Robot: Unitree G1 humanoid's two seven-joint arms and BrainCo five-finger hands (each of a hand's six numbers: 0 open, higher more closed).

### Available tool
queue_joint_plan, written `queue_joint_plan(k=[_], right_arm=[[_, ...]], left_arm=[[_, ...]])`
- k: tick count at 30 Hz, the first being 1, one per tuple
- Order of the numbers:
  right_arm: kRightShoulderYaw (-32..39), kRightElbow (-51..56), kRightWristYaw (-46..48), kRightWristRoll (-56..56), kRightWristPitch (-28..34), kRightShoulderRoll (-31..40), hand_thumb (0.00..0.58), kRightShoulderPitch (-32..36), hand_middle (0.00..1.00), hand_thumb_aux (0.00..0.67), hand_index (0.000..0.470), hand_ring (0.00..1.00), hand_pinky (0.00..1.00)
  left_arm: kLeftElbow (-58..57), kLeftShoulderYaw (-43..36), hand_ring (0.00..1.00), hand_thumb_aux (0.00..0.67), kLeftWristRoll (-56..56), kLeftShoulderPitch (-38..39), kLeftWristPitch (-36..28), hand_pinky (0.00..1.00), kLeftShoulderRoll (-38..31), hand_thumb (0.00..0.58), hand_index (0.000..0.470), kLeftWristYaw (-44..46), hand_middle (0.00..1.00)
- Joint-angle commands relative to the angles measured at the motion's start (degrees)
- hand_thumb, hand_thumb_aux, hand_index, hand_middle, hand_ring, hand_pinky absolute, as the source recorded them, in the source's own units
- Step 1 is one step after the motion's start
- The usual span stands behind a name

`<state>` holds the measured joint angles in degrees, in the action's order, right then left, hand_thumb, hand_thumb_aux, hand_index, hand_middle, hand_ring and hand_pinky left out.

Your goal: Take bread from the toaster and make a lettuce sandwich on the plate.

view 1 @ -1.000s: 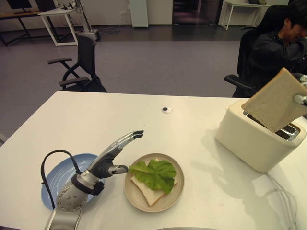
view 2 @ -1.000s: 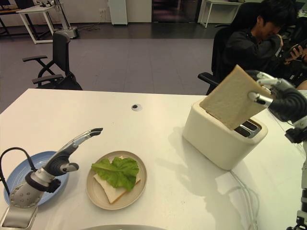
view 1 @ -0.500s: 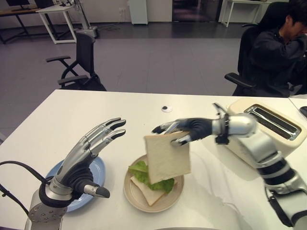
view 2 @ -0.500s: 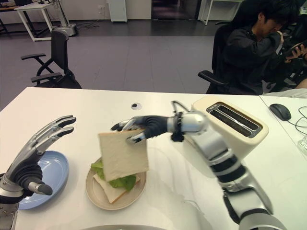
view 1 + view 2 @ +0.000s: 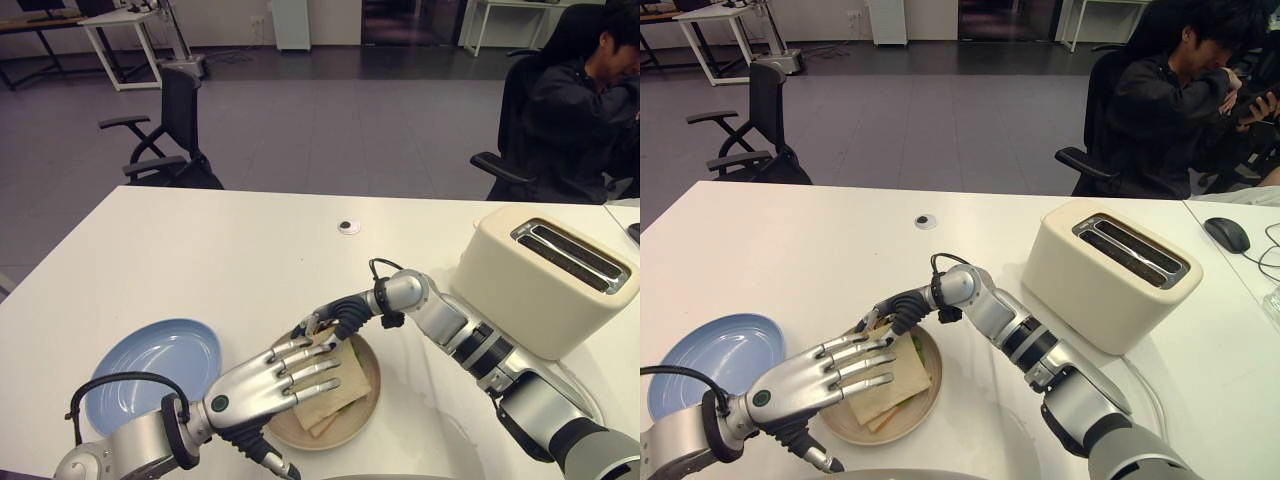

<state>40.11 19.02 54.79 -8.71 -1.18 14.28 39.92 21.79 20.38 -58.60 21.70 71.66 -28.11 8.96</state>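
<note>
**A:** Our left hand (image 5: 262, 386) has its fingers (image 5: 314, 364) spread flat, grasping nothing, hovering just above the top slice (image 5: 353, 371).

**B:** And the fingers of our right hand (image 5: 338, 316) are curled onto that slice's far corner, in what looks to us like a pinch.

**A:** We judge the bread light, soft and easily dented. So we press gently and hold it by the crust edge, not the middle.

**B:** Agreed. The lettuce (image 5: 916, 345) underneath is probably slick, so the top could slide off the lower slice (image 5: 320, 426).

**A:** The stack sits on the tan plate (image 5: 374, 385), between the blue plate (image 5: 150, 362) and the toaster (image 5: 540, 295) on the counter (image 5: 200, 250).
</note>
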Motion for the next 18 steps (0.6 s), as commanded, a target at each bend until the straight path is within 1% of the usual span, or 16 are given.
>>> queue_joint_plan(k=[1,5,6,7,8,9,10,12,13,14,16,18], right_arm=[[-0.2,3.0,-1.7,-4.1,-1.6,0.6,0.58,0.2,0.0,0.67,0.47,0.0,0.0],[-1.2,4.4,-2.3,-5.4,-3.5,1.0,0.58,0.8,0.0,0.67,0.47,0.0,0.0],[-1.5,4.1,-2.3,-5.4,-3.8,1.0,0.579,0.8,0.0,0.646,0.453,0.0,0.0],[-1.8,3.3,-2.4,-5.7,-4.2,1.2,0.571,0.6,0.0,0.586,0.411,0.0,0.0],[-2.3,2.2,-3.0,-6.0,-4.8,1.5,0.532,0.4,0.0,0.478,0.335,0.0,0.0],[-3.0,1.4,-4.2,-6.5,-5.5,1.8,0.079,0.2,0.0,0.047,0.033,0.0,0.0],[-4.2,0.8,-7.4,-7.8,-6.5,1.7,0.0,0.3,0.0,0.0,0.0,0.0,0.0],[-8.3,-0.4,-18.4,-11.4,-8.5,1.2,0.0,0.5,0.0,0.0,0.0,0.0,0.0],[-12.3,-2.3,-26.1,-12.5,-9.8,0.5,0.0,0.2,0.0,0.0,0.0,0.0,0.0],[-15.5,-4.8,-31.5,-13.6,-10.8,0.8,0.0,-0.5,0.0,0.0,0.0,0.0,0.0],[-19.9,-11.5,-36.0,-14.3,-11.3,2.5,0.0,-3.5,0.0,0.0,0.0,0.0,0.0],[-21.6,-17.2,-35.8,-14.4,-11.2,4.8,0.0,-6.9,0.0,0.0,0.0,0.0,0.0]], left_arm=[[-1.3,-0.5,0.0,0.0,-13.2,1.7,-0.4,0.0,-3.9,0.0,0.0,-8.5,0.0],[-3.2,-6.5,0.0,0.0,-23.5,2.9,-6.9,0.0,-7.4,0.0,0.0,-19.0,0.0],[-4.5,-8.6,0.0,0.0,-24.9,3.0,-8.9,0.0,-8.2,0.0,0.0,-20.7,0.0],[-6.1,-10.8,0.0,0.0,-26.0,2.9,-10.9,0.0,-9.1,0.0,0.0,-22.1,0.0],[-7.8,-13.2,0.0,0.0,-26.5,2.4,-12.5,0.0,-9.9,0.0,0.0,-23.0,0.0],[-9.0,-15.5,0.0,0.0,-26.8,2.0,-14.1,0.0,-10.8,0.0,0.0,-23.9,0.0],[-10.0,-17.8,0.0,0.0,-27.0,1.4,-15.4,0.0,-11.5,0.0,0.0,-24.7,0.0],[-11.6,-21.6,0.0,0.0,-26.5,0.1,-17.6,0.0,-12.8,0.0,0.0,-26.1,0.0],[-12.4,-23.2,0.0,0.0,-25.5,-0.8,-18.3,0.0,-13.3,0.0,0.0,-26.6,0.0],[-13.5,-24.5,0.0,0.0,-24.1,-1.8,-18.9,0.0,-13.8,0.0,0.0,-27.0,0.0],[-16.5,-26.6,0.0,0.0,-21.1,-3.9,-19.4,0.0,-14.5,0.0,0.0,-28.2,0.0],[-19.8,-29.0,0.0,0.0,-18.7,-6.5,-20.3,0.0,-14.8,0.0,0.0,-28.9,0.0]])
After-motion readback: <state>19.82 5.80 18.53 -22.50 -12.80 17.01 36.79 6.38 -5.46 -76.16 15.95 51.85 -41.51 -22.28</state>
